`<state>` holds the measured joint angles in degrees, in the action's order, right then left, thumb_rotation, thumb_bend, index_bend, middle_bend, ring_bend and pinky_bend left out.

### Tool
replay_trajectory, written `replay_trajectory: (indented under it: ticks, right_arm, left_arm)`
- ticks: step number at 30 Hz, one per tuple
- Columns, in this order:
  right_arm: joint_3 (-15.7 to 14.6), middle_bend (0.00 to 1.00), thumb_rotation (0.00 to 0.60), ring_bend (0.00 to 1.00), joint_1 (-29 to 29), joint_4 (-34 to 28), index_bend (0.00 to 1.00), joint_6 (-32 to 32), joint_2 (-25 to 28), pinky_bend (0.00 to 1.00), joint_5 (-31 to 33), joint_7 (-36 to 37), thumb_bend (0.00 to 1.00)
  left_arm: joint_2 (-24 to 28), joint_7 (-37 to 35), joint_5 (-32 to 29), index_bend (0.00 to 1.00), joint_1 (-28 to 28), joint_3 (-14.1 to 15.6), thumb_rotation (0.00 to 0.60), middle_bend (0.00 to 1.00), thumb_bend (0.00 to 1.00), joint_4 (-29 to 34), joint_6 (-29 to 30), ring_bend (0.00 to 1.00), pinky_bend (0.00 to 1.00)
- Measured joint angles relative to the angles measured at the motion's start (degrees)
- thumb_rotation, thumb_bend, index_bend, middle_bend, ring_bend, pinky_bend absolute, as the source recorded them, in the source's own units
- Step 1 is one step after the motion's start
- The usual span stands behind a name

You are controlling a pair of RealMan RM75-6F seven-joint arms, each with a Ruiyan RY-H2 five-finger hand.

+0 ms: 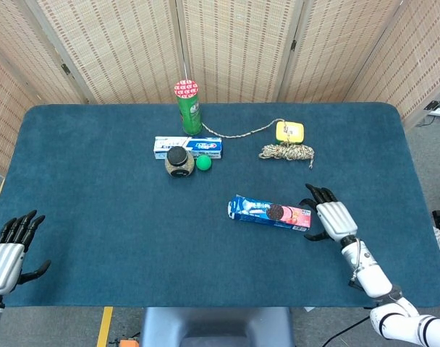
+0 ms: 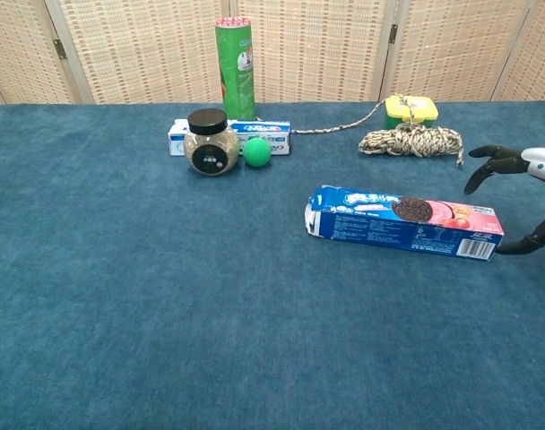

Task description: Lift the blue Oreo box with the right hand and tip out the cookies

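The blue Oreo box (image 1: pixel 269 212) lies flat on the table, its pink end toward my right; in the chest view the Oreo box (image 2: pixel 403 222) sits right of centre. My right hand (image 1: pixel 331 218) hovers just off that pink end, fingers spread, holding nothing. The chest view shows the right hand (image 2: pixel 526 193) at the right edge, with its thumb low by the box's end corner and its fingers above. My left hand (image 1: pixel 9 249) hangs open above the near left table edge, far from the box.
At the back stand a green canister (image 1: pixel 189 106), a toothpaste box (image 1: pixel 187 147), a dark-lidded jar (image 1: pixel 179 161) and a small green ball (image 1: pixel 203 162). A yellow case (image 1: pixel 289 131) and a coiled rope (image 1: pixel 286 152) lie behind the Oreo box.
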<state>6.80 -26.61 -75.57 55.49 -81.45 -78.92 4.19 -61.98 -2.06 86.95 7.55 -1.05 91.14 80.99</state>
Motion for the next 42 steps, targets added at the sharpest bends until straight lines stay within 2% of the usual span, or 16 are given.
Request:
replay_trajectory:
  ticks: [16,27,35,42]
  right_arm:
    - [1.87,0.02,0.6,0.06,-3.26,5.59,0.41,-4.13,-3.96,0.0,4.96,-0.53,0.14]
    - [1.52,0.08,0.6,0.09,-3.15,5.9,0.52,-2.21,-3.7,0.0,4.27,-0.04,0.14]
    - [0.54,0.09,0.6,0.1,-4.37,3.21,0.55,-3.27,1.7,0.0,0.75,1.26,0.14]
    - [-1.25,0.09,0.6,0.09,-7.03,-0.09,0.55,-7.31,10.7,0.0,-4.45,9.78,0.14]
  left_arm:
    - [0.54,-2.09,1.24,0.0,0.59,0.58,0.6,0.02,0.3,-0.7,-0.43,0.0,0.01]
    - [0.61,-2.24,1.46,0.0,0.44,0.81,0.6,0.02,0.3,-0.71,-0.08,0.0,0.01]
    - [0.92,-2.74,1.7,0.0,0.73,1.18,0.6,0.02,0.3,-0.73,-0.76,0.0,0.01]
    - [0.82,-1.97,0.62,0.0,1.23,1.11,0.6,0.02,0.3,-0.78,-2.31,0.0,0.01]
